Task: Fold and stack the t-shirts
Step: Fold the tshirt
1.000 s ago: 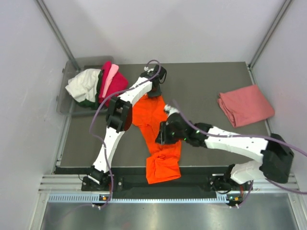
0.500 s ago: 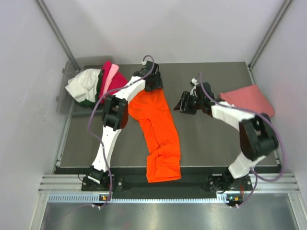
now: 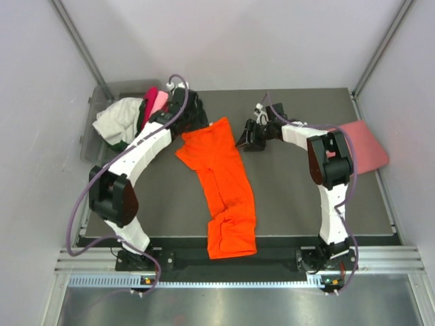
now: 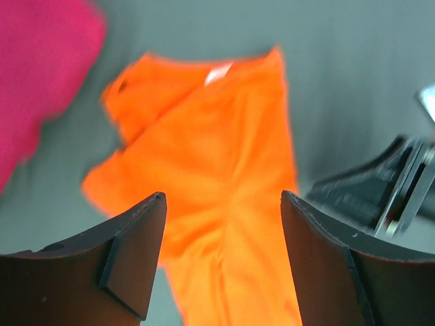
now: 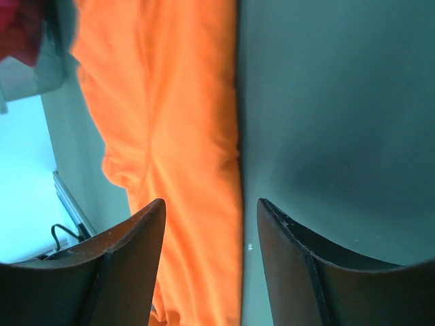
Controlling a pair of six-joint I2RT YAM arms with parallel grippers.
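Left gripper (image 4: 221,204), right gripper (image 5: 211,207) withdrawn to 10 and 3 o'clock of orange t-shirt (image 3: 224,183) far end (fingers wide, nothing held); long axis laid 12–6.

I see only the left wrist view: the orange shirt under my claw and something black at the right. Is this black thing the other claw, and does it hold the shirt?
Observer: Yes, it is the right claw. Its own camera shows it open, with nothing gripped, over the right edge of the orange shirt.
Operator: How far does the shirt reach toward the arms?
Observer: In the top view its near end lies past the near edge of the table and is bunched there.
Operator: Is any shirt already folded?
Observer: A salmon-pink shirt lies at the far right and looks folded. It is partly behind the right arm.
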